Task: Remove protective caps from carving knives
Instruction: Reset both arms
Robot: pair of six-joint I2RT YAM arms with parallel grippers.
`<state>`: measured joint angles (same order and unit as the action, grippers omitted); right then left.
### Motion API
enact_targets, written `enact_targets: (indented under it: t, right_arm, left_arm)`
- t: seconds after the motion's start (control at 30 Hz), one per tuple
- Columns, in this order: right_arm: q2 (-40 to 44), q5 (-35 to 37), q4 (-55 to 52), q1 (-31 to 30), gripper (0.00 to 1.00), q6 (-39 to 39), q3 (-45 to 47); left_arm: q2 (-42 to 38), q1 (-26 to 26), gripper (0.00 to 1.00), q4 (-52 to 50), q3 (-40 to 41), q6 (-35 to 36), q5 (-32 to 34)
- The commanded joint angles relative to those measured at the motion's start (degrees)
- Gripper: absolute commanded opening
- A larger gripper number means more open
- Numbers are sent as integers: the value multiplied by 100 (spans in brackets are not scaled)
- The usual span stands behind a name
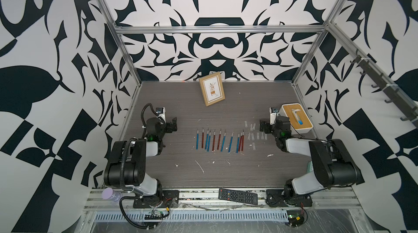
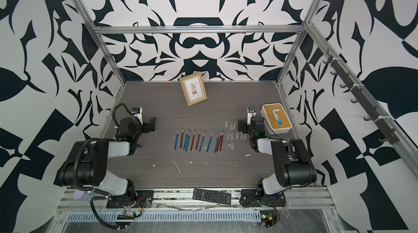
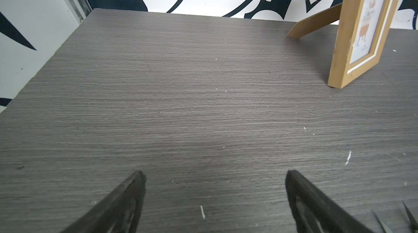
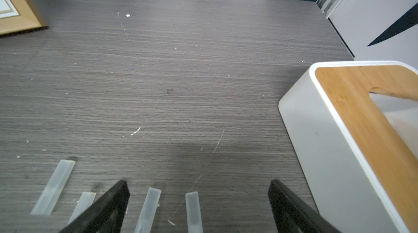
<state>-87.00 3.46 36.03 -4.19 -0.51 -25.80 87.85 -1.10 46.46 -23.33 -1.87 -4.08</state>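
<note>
**Counter layout.** Carving knives [image 1: 219, 140], blue- and red-handled, lay in a row at mid-counter [image 1: 226, 175], with their tips toward the back wall. Protective caps [image 1: 253, 133] lay loose just right of the row, near the tissue box [image 1: 296, 118]. The left fingers [image 3: 126, 198] were spread wide over bare counter and held nothing. The right fingers [image 4: 291, 211] were likewise spread and empty, with two caps lying on the counter between them.

I see blue and red carving knives [image 1: 219, 140] rowed mid-tabletop, blades pointing away; translucent protective caps [image 1: 253, 136] lie scattered just to their right.
</note>
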Motion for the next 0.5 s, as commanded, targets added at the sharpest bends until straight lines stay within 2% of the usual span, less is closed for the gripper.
enact_targets:
  t: [0.0, 0.13, 0.2, 0.23, 0.27, 0.33, 0.47]
  right_arm:
    - [8, -82, 606, 22, 100, -78, 80]
    - [14, 31, 919, 18, 100, -42, 263]
    - [-283, 194, 1990, 19, 99, 51, 635]
    - [-255, 209, 1929, 17, 99, 40, 662]
    - [-123, 131, 1431, 22, 99, 25, 536]
    - [-241, 80, 1778, 16, 99, -6, 584]
    - [-215, 94, 1625, 20, 99, -8, 545]
  left_arm:
    - [78, 14, 100, 228, 52, 39, -76]
    - [88, 14, 100, 223, 48, 38, -71]
    - [87, 14, 100, 224, 48, 41, -77]
    - [89, 14, 100, 224, 48, 38, -82]
    - [94, 16, 100, 240, 63, 37, -93]
    - [128, 14, 100, 344, 108, 38, -102]
    - [160, 14, 100, 522, 164, 30, -93]
